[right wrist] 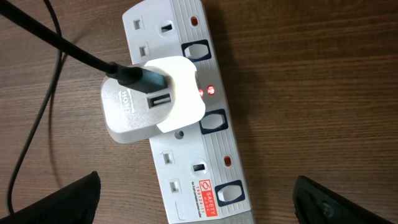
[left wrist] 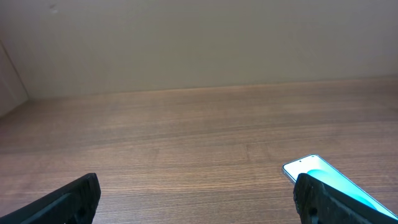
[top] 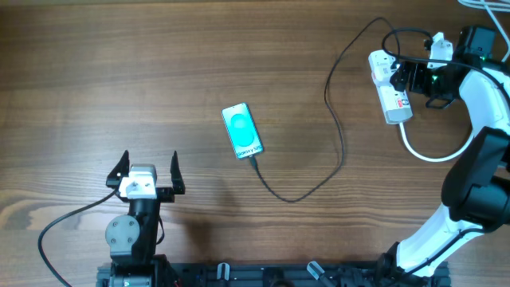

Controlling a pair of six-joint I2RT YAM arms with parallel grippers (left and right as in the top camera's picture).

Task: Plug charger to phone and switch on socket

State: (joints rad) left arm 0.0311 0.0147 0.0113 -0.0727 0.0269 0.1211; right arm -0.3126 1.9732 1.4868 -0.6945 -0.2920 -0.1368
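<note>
Black charger (right wrist: 130, 118) runs from phone (top: 242, 131) to socket (right wrist: 186, 43), red light (right wrist: 210, 91) on; left gripper (top: 149, 159) and right gripper (right wrist: 199, 208) gape wide, holding nothing.

DESK SCENE: A brown desk (top: 119, 72) with fine, darker wood grain carries a phone (top: 242, 131) whose screen glows teal-blue around a darker teal oval, with dark lettering at one end. The charger (right wrist: 146, 102) pairs a thin black cable with a white adapter block. The white socket (right wrist: 189, 180) bears dark-outlined switches, a red-and-white safety label and one brightly lit red lamp. Its thick cord (top: 430, 159) is white. The left fingers (top: 121, 167) are black.
</note>
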